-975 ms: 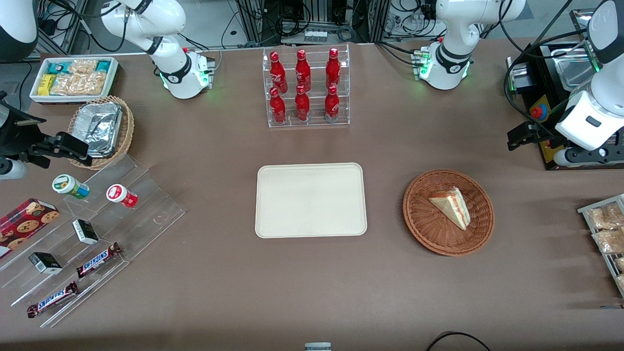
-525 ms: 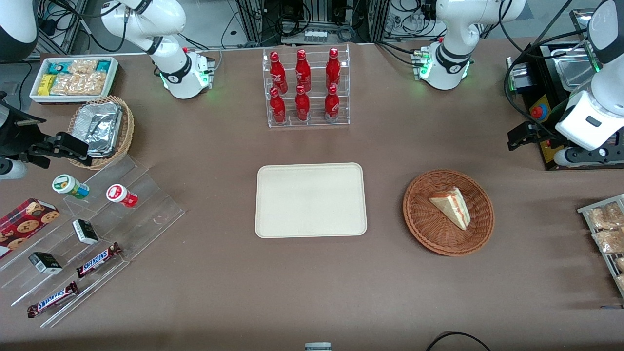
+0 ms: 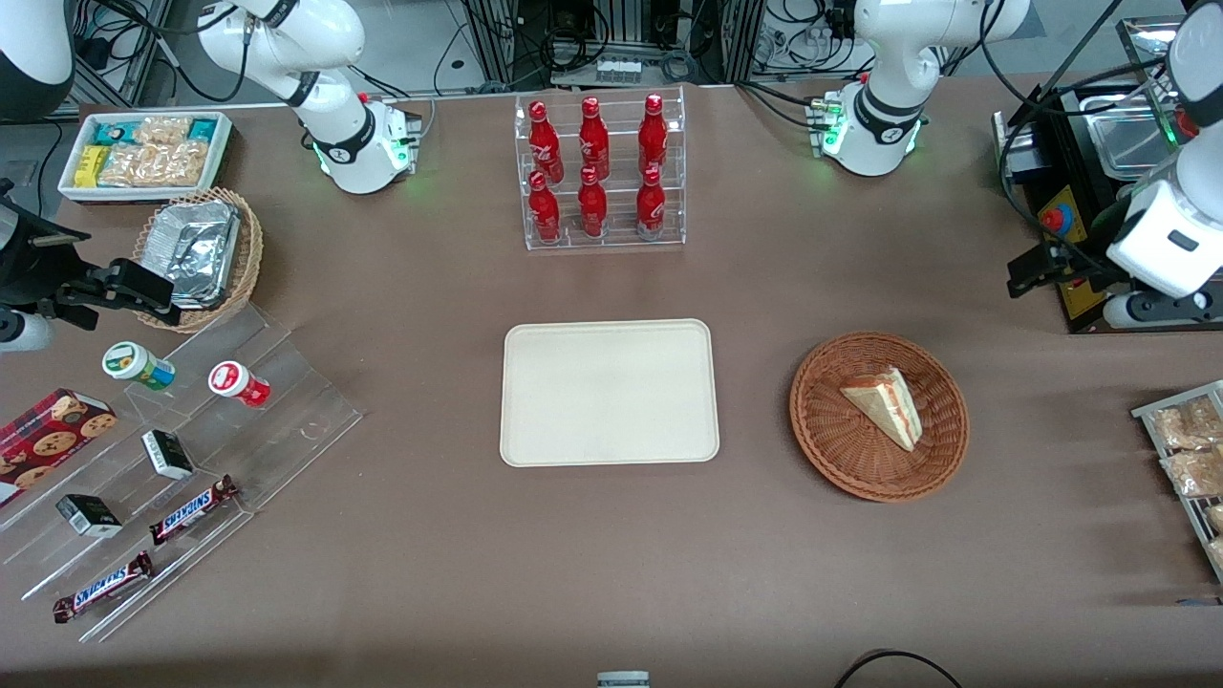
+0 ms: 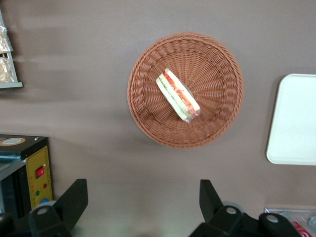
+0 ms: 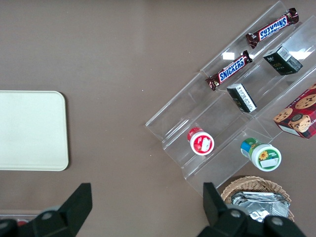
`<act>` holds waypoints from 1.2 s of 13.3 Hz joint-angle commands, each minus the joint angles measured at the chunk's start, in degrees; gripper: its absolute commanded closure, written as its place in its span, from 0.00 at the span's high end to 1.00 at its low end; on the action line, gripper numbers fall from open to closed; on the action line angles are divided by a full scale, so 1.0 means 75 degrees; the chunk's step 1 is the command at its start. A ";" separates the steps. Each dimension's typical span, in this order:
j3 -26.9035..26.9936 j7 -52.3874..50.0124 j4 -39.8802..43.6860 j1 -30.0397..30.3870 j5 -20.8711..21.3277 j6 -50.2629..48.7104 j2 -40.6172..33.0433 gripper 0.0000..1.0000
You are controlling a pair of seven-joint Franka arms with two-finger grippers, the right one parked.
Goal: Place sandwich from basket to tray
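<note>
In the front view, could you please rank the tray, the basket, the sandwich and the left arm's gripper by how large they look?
1. Tray, largest.
2. Basket.
3 and 4. Sandwich and gripper, its jaws open in the wrist view; the gripper hangs above the table toward the working arm's end, so I won't rank these two.

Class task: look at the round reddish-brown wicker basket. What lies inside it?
One sandwich wedge lies in the basket, filling edge showing. Weave under it is hidden. The gripper, open, hangs apart from the basket.
</note>
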 commanded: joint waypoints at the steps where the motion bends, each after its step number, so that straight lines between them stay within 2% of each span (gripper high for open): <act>1: -0.0057 0.0068 -0.0867 0.0075 0.0064 0.0847 -0.0038 1.00; 6: -0.0092 -0.0141 -0.1666 -0.0042 -0.0030 0.1892 0.0418 1.00; 16: -0.0127 -0.3457 -0.1678 -0.0745 -0.0124 0.3006 0.1403 1.00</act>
